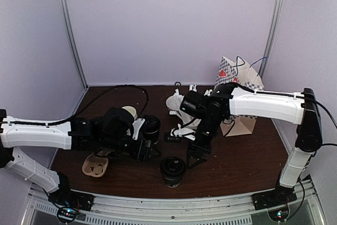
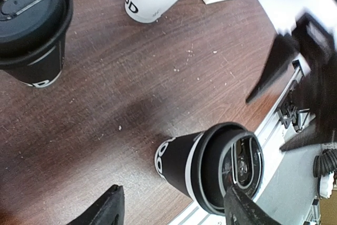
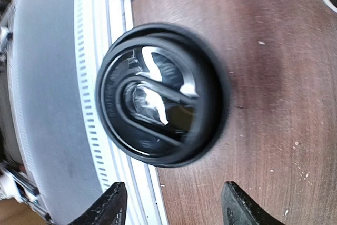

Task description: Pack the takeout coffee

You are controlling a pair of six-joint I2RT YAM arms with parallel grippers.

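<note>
Since lids [image 3: 158,93] are fitted, near cup [image 1: 174,171] is stood upright right of cardboard carrier [image 1: 95,166], second cup [image 1: 151,127] behind-left of it. Left gripper [image 2: 174,191] and right gripper [image 3: 174,193] are spread open, nothing held, presumably for grasp.

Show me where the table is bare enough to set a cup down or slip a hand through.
Widest bare patch: front right table, bordered by the front lidded cup, the paper bag and the right arm's post. A narrower strip lies between the cardboard carrier and that cup. The centre is crowded: both arms, the second cup and white wrappings.
</note>
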